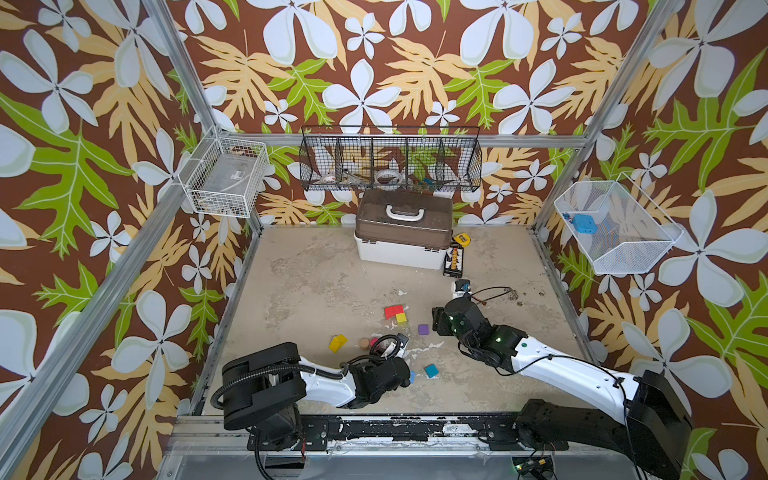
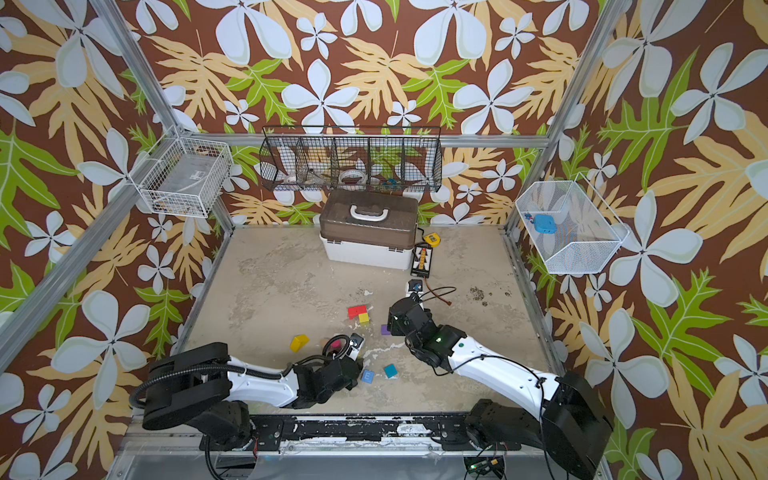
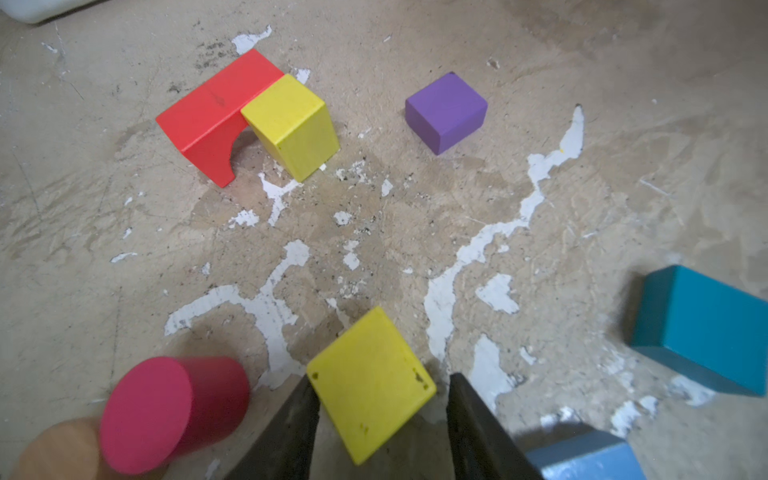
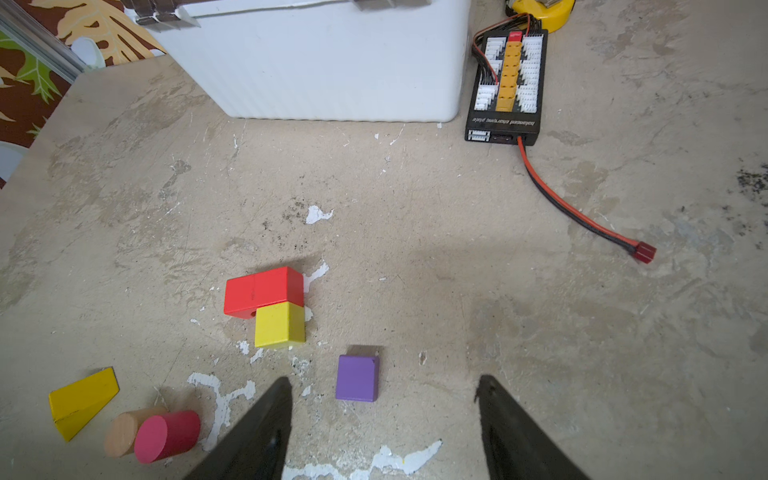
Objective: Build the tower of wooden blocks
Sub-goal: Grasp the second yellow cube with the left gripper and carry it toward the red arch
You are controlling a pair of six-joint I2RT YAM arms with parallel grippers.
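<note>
Left gripper (image 3: 381, 377): jaws bracket a yellow cube (image 3: 368, 399). One finger touches it and a sliver of gap shows at the other; cannot tell if the pinch is firm. Pink cylinder (image 3: 166, 411) just beside, blue block (image 3: 590, 457) on the opposite side.
Right gripper (image 4: 384, 379): spread, holding nothing; purple block (image 4: 357, 378) on the surface (image 4: 415, 208) just ahead of its tips.
Red arch (image 4: 262, 289) touches a second yellow cube (image 4: 279, 324). All blocks lie loose.

Black-jointed white arms: left arm (image 1: 328, 386), seven o'clock, carries ribbed black hose; right arm (image 1: 561, 368), five o'clock, shows green lights.
</note>
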